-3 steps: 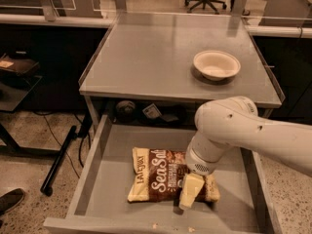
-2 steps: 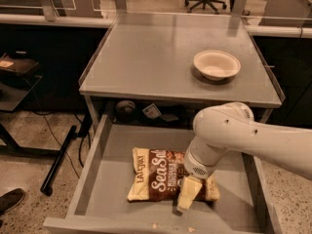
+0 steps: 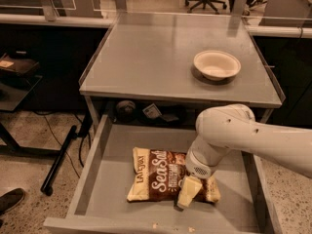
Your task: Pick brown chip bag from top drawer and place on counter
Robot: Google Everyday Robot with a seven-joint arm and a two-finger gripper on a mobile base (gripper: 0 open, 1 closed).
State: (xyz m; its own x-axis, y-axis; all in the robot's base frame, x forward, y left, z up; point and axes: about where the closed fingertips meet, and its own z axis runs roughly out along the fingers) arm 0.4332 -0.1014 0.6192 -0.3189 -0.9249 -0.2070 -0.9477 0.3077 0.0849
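The crinkly dark-brown chip bag (image 3: pixel 158 179) lies flat in the open grey metal top drawer (image 3: pixel 105 189). The claw (image 3: pixel 189 193) sits on its right end, likely for a top-down grasp; I cannot tell whether it grips.

Brown chip bag (image 3: pixel 156 177): crinkly pillow shape, dark brown centre with white "Sea Salt" script, cream-yellow ends. Flat on the bare bottom of the top drawer (image 3: pixel 109 191), right end beneath the gripper (image 3: pixel 189 193), the rest stretching off to the gripper's left. Top drawer: shallow grey metal, pulled open, low walls around the gripper. Counter (image 3: pixel 146 57): flat grey metal top with thin side rims, above and beyond the gripper.
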